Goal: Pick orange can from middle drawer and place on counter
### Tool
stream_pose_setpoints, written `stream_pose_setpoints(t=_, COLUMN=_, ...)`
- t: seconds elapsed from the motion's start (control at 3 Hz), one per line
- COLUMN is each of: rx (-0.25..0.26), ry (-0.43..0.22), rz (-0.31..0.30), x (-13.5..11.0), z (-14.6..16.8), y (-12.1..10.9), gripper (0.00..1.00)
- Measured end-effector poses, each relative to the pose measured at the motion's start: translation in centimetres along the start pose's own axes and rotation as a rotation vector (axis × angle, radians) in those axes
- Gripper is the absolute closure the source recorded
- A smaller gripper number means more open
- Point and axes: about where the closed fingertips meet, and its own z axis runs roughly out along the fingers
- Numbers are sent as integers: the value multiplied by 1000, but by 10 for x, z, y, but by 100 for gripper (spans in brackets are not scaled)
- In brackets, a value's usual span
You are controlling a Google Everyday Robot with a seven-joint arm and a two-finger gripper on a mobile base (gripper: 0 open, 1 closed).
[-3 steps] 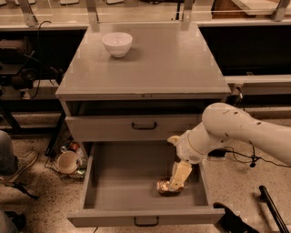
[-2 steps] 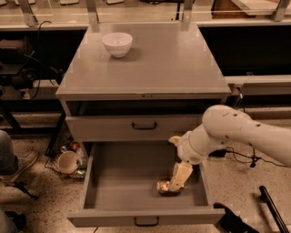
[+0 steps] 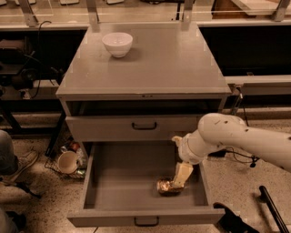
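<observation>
The middle drawer [image 3: 122, 182] is pulled wide open at the bottom of the grey cabinet. The orange can [image 3: 165, 187] lies on its side on the drawer floor, towards the right. My white arm reaches in from the right, and my gripper [image 3: 178, 180] hangs down inside the drawer with its pale fingers right at the can's right end, touching or around it. The counter [image 3: 159, 59] is the flat grey cabinet top above.
A white bowl [image 3: 117, 44] stands at the counter's back left. The shallower upper drawer [image 3: 144, 126] is closed. A cup in a wire basket [image 3: 67, 162] sits on the floor at left. A long pale bench [image 3: 136, 13] with metal posts runs behind.
</observation>
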Motion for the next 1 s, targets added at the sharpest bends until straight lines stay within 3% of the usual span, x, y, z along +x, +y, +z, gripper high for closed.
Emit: stream_pose_setpoints(t=1.0, rx=-17, ry=82, rz=-15, x=49, z=69, y=-11, gripper=0)
